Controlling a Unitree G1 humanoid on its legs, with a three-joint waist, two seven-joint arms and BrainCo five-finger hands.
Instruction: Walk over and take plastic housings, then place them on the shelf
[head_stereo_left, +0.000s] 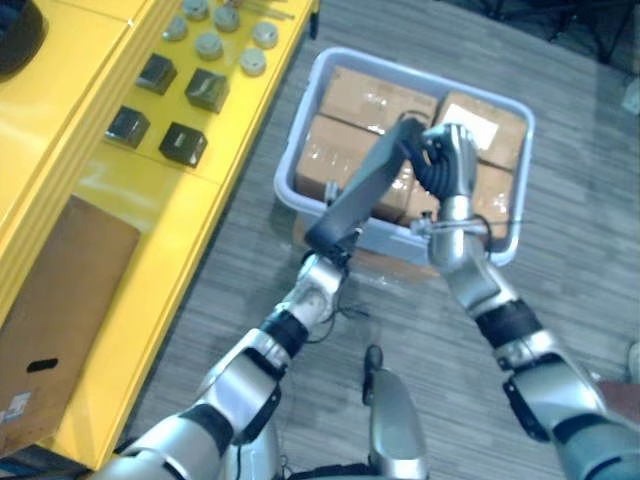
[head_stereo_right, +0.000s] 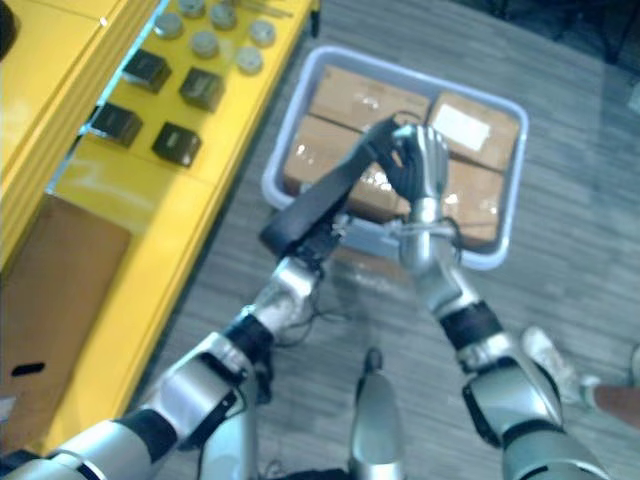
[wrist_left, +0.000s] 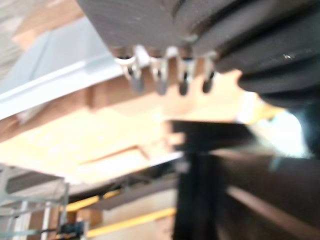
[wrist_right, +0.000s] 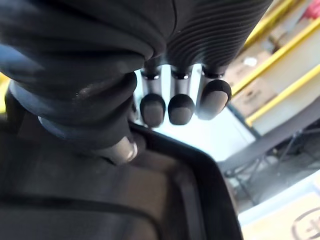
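Observation:
A long dark plastic housing (head_stereo_left: 365, 185) hangs tilted in the air over a grey bin, held in my right hand. My right hand (head_stereo_left: 450, 160) grips its upper end. In the right wrist view the dark-tipped fingers (wrist_right: 180, 107) curl over the housing's black rim (wrist_right: 200, 170). My left hand (head_stereo_left: 325, 268) is at the lower end, mostly hidden under the housing. In the left wrist view its fingers (wrist_left: 159, 75) are spread open.
The grey bin (head_stereo_left: 296, 130) on the floor holds several cardboard boxes (head_stereo_left: 375, 100). A yellow shelf (head_stereo_left: 150, 250) runs along the left, with small black housings (head_stereo_left: 183, 143), grey round parts (head_stereo_left: 208, 44) and a cardboard sheet (head_stereo_left: 50, 320). A person's shoe (head_stereo_right: 545, 350) is at right.

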